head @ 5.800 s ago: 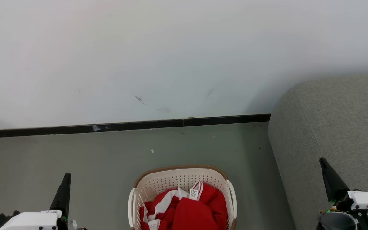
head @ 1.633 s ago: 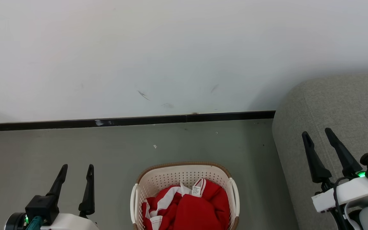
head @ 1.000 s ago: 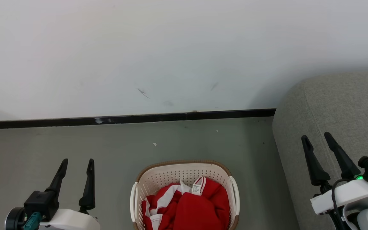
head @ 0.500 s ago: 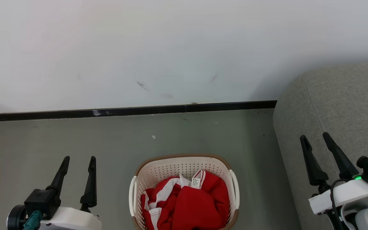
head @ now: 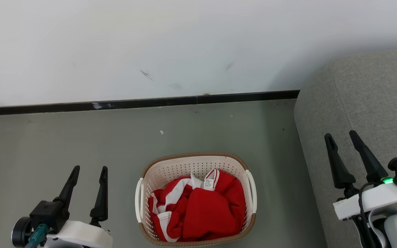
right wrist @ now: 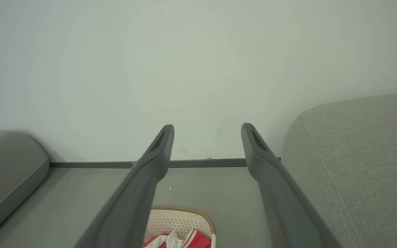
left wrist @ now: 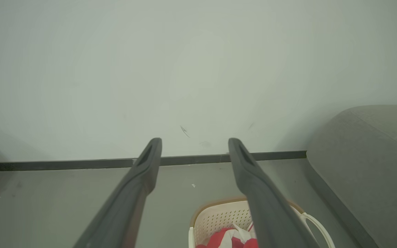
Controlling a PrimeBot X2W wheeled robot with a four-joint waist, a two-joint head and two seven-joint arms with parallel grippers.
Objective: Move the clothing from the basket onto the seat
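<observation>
Clothing [head: 202, 210] in basket [head: 191, 162], bottom center; left gripper [head: 90, 168], lower left, looks nearer than right gripper [head: 339, 134]; both jaws apart, empty.

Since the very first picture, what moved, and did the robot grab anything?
The left claw and right claw came further into view and now show both fingers, open and empty. The head camera tipped down, so more of the basket shows. The clothing stayed in the basket, none on the seat.
</observation>
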